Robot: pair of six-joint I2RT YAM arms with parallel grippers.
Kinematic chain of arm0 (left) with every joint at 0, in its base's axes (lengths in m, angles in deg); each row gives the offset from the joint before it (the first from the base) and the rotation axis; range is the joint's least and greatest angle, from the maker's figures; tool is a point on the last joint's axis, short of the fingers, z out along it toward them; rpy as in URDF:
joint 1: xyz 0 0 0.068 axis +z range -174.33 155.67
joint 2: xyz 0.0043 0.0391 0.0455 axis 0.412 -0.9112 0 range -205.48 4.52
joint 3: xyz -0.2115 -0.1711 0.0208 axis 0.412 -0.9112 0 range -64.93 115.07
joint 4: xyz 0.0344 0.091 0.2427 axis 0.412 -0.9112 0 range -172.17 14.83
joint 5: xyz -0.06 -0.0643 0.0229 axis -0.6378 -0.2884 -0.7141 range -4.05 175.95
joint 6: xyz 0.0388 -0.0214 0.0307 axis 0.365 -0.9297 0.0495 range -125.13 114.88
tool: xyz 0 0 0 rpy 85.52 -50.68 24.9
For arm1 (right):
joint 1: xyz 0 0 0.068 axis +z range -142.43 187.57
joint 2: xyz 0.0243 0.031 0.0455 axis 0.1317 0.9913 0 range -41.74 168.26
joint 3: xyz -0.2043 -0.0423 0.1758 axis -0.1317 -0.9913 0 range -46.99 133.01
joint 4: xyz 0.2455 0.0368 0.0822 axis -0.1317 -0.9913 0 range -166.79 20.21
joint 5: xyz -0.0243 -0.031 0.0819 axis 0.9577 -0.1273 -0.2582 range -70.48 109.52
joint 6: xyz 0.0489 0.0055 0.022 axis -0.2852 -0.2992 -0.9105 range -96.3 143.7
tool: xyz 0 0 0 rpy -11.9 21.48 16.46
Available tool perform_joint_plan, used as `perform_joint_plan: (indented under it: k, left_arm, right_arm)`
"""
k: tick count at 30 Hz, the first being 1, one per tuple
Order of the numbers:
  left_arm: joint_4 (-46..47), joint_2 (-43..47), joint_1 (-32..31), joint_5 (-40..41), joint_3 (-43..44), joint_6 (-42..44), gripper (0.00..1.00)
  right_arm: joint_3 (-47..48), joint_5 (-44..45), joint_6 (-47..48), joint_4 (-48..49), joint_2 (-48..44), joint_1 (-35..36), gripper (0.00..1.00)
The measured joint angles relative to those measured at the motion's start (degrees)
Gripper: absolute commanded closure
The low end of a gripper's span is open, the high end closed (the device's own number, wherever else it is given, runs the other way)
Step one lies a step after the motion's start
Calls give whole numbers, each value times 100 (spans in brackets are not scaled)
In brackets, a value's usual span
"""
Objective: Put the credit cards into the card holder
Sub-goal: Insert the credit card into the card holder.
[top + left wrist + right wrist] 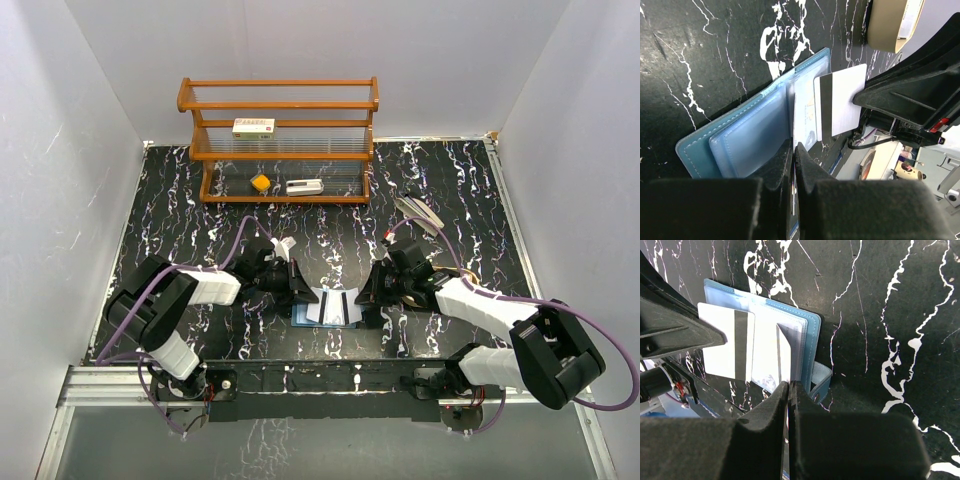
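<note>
**Desk:** Where is the card holder [745,132]?

**Me:** I see it lying open on the counter [180,200], midway between my two arms, with the pale blue pockets facing up (the clasp tab [821,385] sits just beside my right pincer [790,386]).

**Desk:** And the pincers?

**Me:** My left pincer [794,147] is fully closed on the left card [720,340], a white one with a black stripe. It slants in over the pockets. My right pincer is pinched just as tight on the right card [845,95], also white with a black stripe, coming in from the opposite side.

**Desk:** Are they in slots?

**Me:** I cannot tell.

**Desk:** Anything else?

**Me:** A tan tray [887,25] beyond the holder, and a wooden rack [280,105] at the back.
</note>
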Motion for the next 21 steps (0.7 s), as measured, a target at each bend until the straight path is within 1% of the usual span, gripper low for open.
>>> perform_joint_plan:
  k: [15, 21]
  left_arm:
    - [479, -413, 17, -116, -4, -48, 100]
    - [509, -437, 22, -114, -7, -66, 100]
  right_arm:
    - [-7, 48, 22, -9, -42, 0, 100]
    - [-7, 68, 22, -11, -44, 0, 100]
